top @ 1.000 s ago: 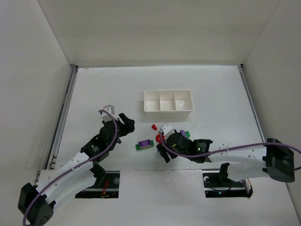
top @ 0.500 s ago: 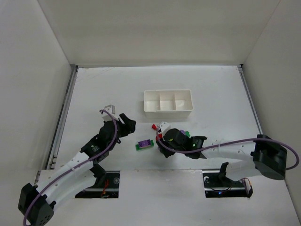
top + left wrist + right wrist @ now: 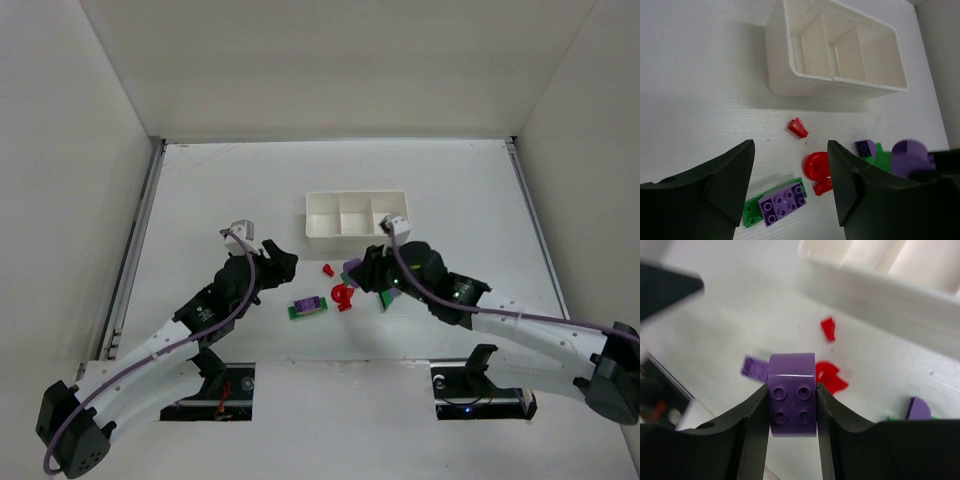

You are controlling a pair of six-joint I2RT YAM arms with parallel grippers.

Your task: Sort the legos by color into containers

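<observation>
Legos lie loose on the matte white table (image 3: pixel 220 190), just in front of the tray (image 3: pixel 357 236), and one is held above them. The tray is a white, smooth-walled plastic rectangle, split by two thin dividers into three square compartments set side by side.

**Right gripper (image 3: pixel 792 407).** The jaws are closed on a rounded purple brick (image 3: pixel 792 395). The brick has glossy plastic faces, one curved end and four round studs on the face toward the wrist camera. The dark fingers (image 3: pixel 755 420) press on its two flat sides. In the top view the brick (image 3: pixel 352 267) sits at the gripper tip, near the tray's front wall and lifted off the table.

**Left gripper (image 3: pixel 790 150).** The jaws stand partly open with nothing between them. The two dark, wedge-shaped fingers (image 3: pixel 730 175) frame red and purple-on-green pieces on the table below. In the top view this gripper is well to the left of the brick cluster.

**Bricks on the table:**
- A small angular red chip (image 3: pixel 798 128) lies nearest the tray wall.
- A red curved piece (image 3: pixel 817 167) lies below the chip; its outline is ring-like.
- A purple plate (image 3: pixel 785 197) with round studs lies stacked on a green plate (image 3: pixel 751 214), and the green edge projects at one end.
- A small purple brick (image 3: pixel 866 147) lies touching a flat green piece (image 3: pixel 883 161), beneath the right gripper.
</observation>
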